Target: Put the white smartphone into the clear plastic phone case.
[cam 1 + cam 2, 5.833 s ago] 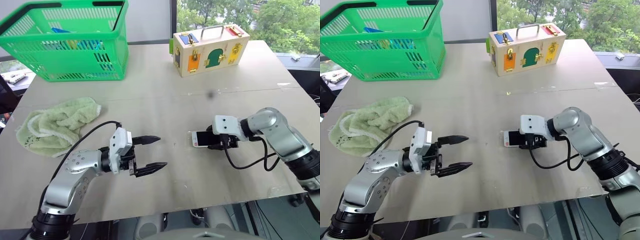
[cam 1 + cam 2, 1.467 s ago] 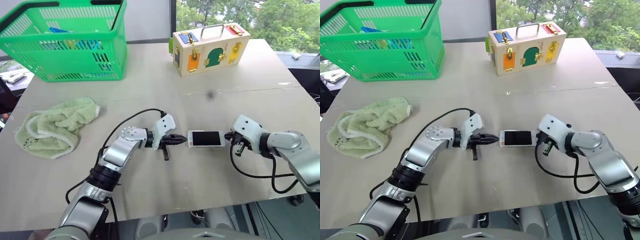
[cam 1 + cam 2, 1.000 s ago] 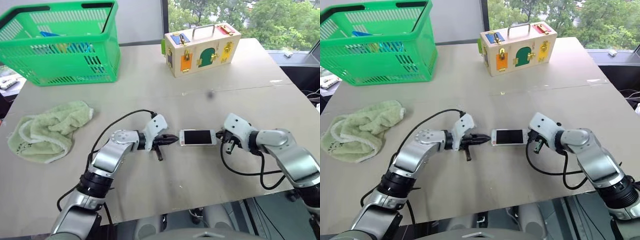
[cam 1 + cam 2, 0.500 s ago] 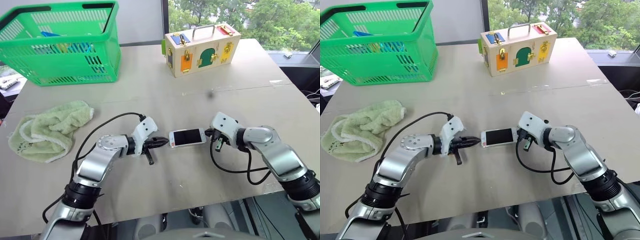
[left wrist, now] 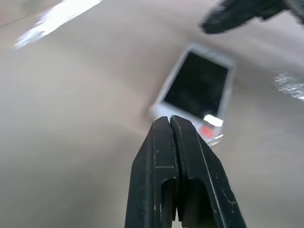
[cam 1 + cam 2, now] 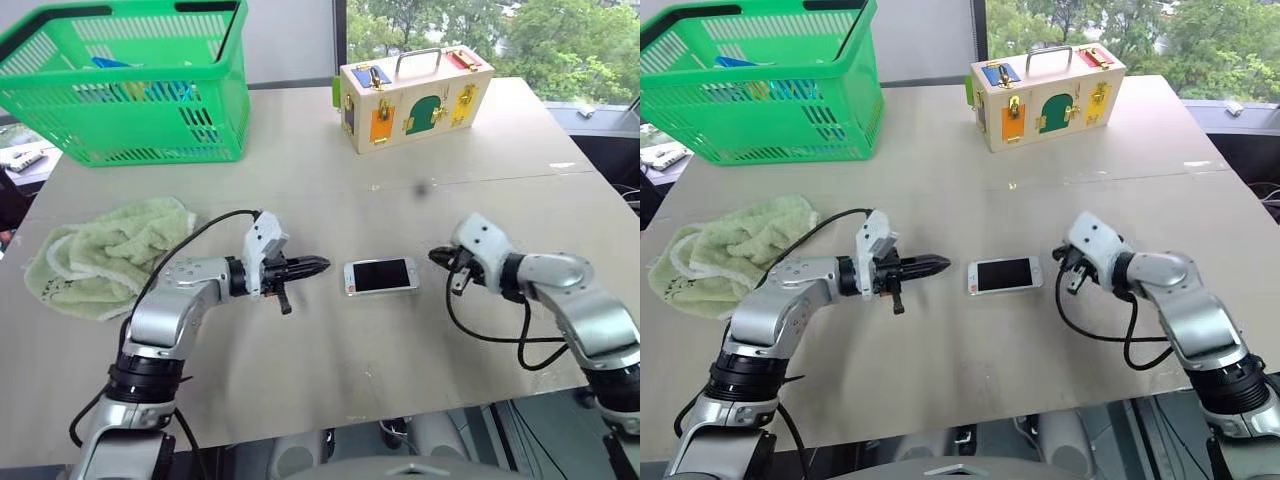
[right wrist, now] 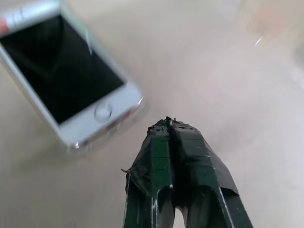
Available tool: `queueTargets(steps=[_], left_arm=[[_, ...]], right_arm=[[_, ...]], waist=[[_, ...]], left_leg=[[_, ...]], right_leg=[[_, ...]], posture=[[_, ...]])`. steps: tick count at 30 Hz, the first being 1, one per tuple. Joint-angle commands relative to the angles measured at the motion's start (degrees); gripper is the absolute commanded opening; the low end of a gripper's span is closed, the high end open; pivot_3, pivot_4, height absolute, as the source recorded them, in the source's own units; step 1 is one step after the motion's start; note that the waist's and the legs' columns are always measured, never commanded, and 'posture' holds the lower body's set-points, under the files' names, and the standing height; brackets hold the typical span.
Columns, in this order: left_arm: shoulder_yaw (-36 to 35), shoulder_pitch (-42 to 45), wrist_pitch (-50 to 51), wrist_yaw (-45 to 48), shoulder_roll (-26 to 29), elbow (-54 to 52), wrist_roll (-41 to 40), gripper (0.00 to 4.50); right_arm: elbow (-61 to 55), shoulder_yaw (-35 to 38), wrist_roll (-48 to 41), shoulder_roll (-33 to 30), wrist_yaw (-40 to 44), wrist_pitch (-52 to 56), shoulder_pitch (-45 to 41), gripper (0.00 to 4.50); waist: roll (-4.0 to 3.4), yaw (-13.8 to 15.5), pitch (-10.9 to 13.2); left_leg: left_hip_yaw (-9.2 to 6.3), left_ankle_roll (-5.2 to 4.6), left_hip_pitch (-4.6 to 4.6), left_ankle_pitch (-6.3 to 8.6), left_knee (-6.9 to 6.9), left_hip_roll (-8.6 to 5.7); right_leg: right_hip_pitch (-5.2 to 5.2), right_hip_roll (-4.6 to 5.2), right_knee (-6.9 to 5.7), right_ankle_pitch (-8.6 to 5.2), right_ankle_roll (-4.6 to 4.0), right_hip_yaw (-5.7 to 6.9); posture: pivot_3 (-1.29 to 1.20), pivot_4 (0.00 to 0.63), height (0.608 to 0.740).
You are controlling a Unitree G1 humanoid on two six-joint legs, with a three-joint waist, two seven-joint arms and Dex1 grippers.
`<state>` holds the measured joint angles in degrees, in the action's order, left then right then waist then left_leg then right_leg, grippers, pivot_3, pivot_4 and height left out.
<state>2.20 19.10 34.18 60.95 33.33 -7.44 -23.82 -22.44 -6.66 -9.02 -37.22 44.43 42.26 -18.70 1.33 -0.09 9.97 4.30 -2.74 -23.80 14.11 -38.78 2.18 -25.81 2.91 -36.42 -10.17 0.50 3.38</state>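
The white smartphone (image 6: 380, 275) lies flat, screen up, in the middle of the table, and nothing is touching it. A faint see-through rim along its edge looks like the clear plastic phone case (image 7: 103, 134) around it. My left gripper (image 6: 320, 265) is shut and empty. It points at the phone's left end from a short gap away. My right gripper (image 6: 437, 255) is also shut and empty, a little off the phone's right end, where the home button is. In the left wrist view the phone (image 5: 197, 88) sits just past the closed fingertips.
A green basket (image 6: 130, 80) stands at the back left and a wooden lock box (image 6: 415, 95) at the back centre. A green towel (image 6: 105, 255) lies at the left. The table's front edge (image 6: 380, 410) runs close below both arms.
Both grippers have drawn back from the phone's two ends, the left one further, and both have lifted slightly. The phone now lies free between them. The camera view has shifted too.
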Motion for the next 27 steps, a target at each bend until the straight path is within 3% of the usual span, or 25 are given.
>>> queueTargets(steps=[1, 10, 27], left_arm=[[3.21, 2.59, 1.62, -2.58, -2.48, -3.79, -0.38, 0.02], [11.57, 4.68, 3.11, -6.41, -5.42, -2.27, 3.63, 0.02], [14.81, 1.38, -4.61, -8.42, -5.4, 4.46, 10.18, 0.02]], right_arm=[[-1.84, 0.41, -1.49, 1.2, -0.83, 0.74, -1.62, 0.0], [-0.43, -5.9, -4.64, 3.39, 1.91, 3.42, -4.4, 0.0], [9.95, -12.93, -3.28, 3.56, -0.69, 18.19, -12.22, 0.0]], waist=[[0.01, 0.02, 0.01], [0.01, 0.15, 0.01], [0.05, 0.39, -0.23]], left_leg=[[0.0, 0.0, 0.0, 0.0, 0.0, 0.0], [-0.11, 0.0, 0.05, 0.0, 0.0, 0.03], [-0.13, 0.0, 0.14, 0.0, -0.12, 0.04]], right_leg=[[0.01, 0.0, 0.0, 0.0, 0.0, 0.0], [0.04, -0.16, -0.06, 0.0, -0.01, 0.03], [0.17, -0.08, -0.1, 0.01, -0.02, 0.03]], posture=[[0.0, 0.15, 0.74], [0.0, 0.15, 0.74], [0.0, 0.15, 0.74]])
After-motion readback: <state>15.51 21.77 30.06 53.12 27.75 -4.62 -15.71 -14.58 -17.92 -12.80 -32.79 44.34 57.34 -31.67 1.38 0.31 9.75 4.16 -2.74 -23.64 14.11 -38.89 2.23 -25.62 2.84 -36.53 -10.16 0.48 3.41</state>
